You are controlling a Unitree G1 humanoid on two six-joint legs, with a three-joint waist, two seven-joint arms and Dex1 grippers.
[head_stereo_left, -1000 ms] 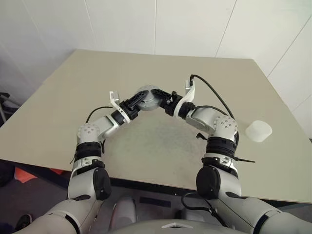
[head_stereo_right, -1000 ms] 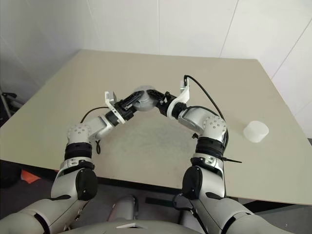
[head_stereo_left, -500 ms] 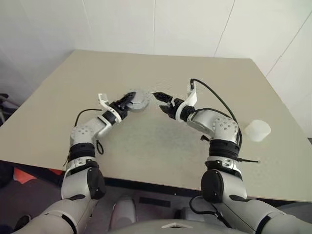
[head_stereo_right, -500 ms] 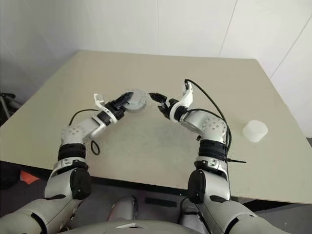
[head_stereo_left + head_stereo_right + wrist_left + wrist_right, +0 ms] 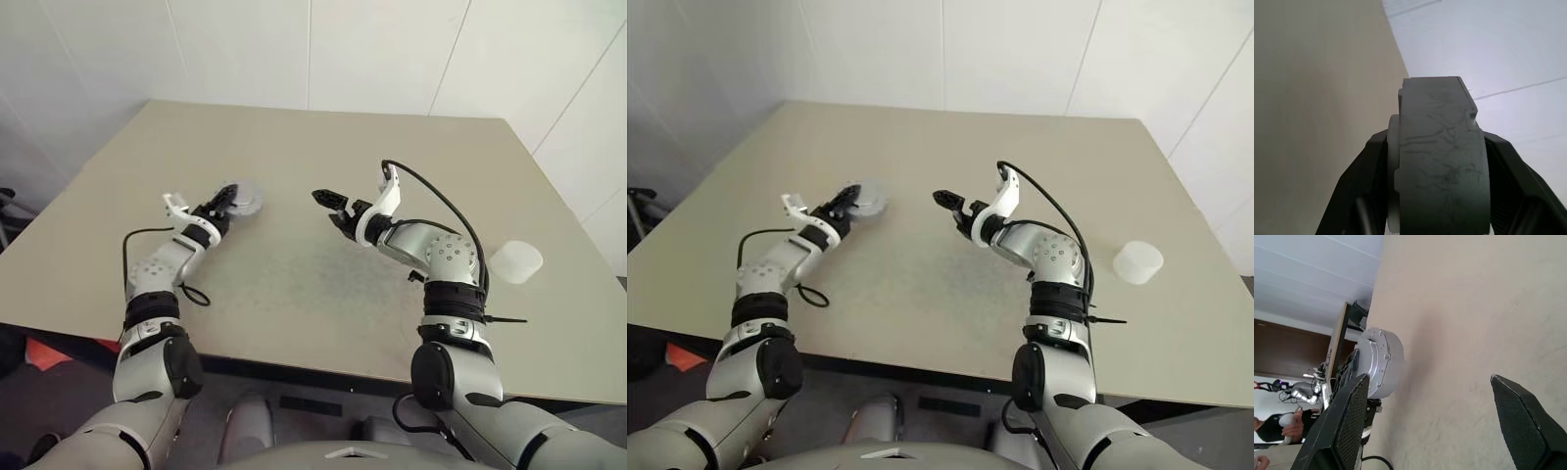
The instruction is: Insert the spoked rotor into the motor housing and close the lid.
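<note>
The left gripper [image 5: 221, 201] is clamped on the motor housing [image 5: 238, 199], one black finger on each flat face, carrying it over the table, a little left of the middle. In the left wrist view it sits edge-on between the fingers [image 5: 1359, 186], a closed grey drum with the lid apparently already seated; the pictures do not show whether the spoked rotor is inside. The right gripper [image 5: 331, 207] hangs empty over the middle of the table, jaws spread wide, well apart from the housing.

The step looks like setting the assembled housing down. Done well, it comes down flat face first, because on its rim the drum would roll. The fingers should let go only once it rests fully on the table, and should draw back along their own line so they don't drag it. The right arm is best kept clear.

The count: one housing assembly, one translucent white cup [image 5: 517, 261] near the table's right edge, and two grippers.
</note>
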